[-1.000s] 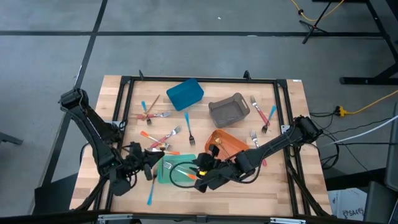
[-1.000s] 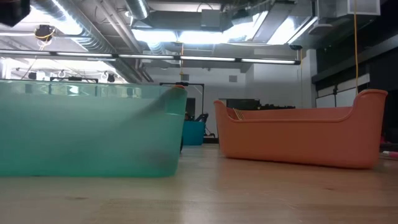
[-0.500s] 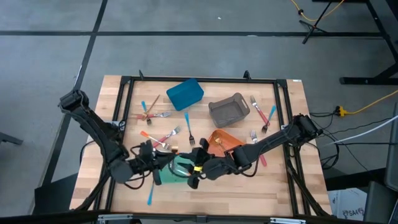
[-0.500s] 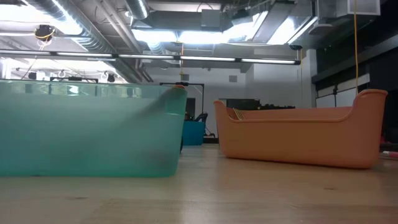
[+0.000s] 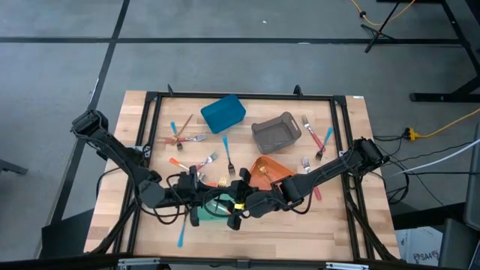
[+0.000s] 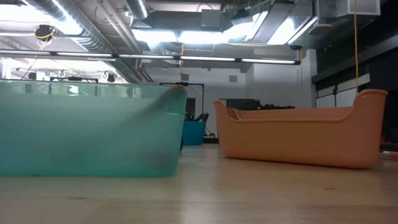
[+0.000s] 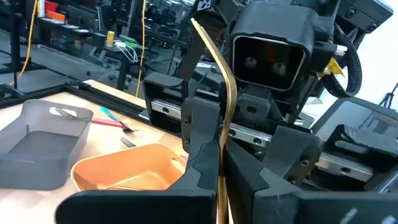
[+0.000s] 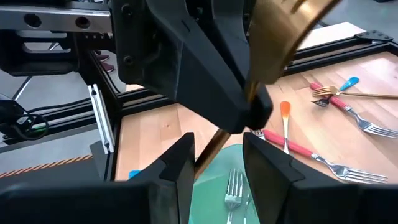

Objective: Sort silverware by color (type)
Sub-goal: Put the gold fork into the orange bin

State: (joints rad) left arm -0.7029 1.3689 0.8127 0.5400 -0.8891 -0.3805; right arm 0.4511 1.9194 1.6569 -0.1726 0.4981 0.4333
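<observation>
A thin all-gold utensil (image 7: pixel 225 106) stands nearly upright between my two grippers, above the teal bin (image 5: pixel 216 213). My left gripper (image 5: pixel 201 199) has come in from the table's left and is shut on it. My right gripper (image 5: pixel 234 208) faces it from the right and is open. Its two fingers stand on either side of the gold utensil's lower stretch (image 8: pixel 213 151) with a gap, and I see no touch. A silver fork (image 8: pixel 233 186) lies in the teal bin. More silverware lies loose on the table, such as a blue-handled fork (image 5: pixel 226 154). My left gripper pinches the gold utensil between its two fingers (image 8: pixel 205 74), on the shaft about midway along (image 8: pixel 249 115). The fingers lie across the shaft, coming level from the table's left. The utensil is lifted clear, and its broad end (image 8: pixel 289 18) rises toward the right wrist camera.
The orange bin (image 5: pixel 271 171) with gold pieces (image 6: pixel 237 114) stands just right of the teal bin. The grey bin (image 5: pixel 276 133) and the blue bin (image 5: pixel 223 113) stand farther back. Loose pieces lie at far left (image 5: pixel 180 136), far right (image 5: pixel 322 142) and the near edge (image 5: pixel 181 232).
My left gripper has moved toward the table's right, from beside the loose forks to over the teal bin, and now meets my right gripper. My right gripper has shifted slightly left and farther over the teal bin.
</observation>
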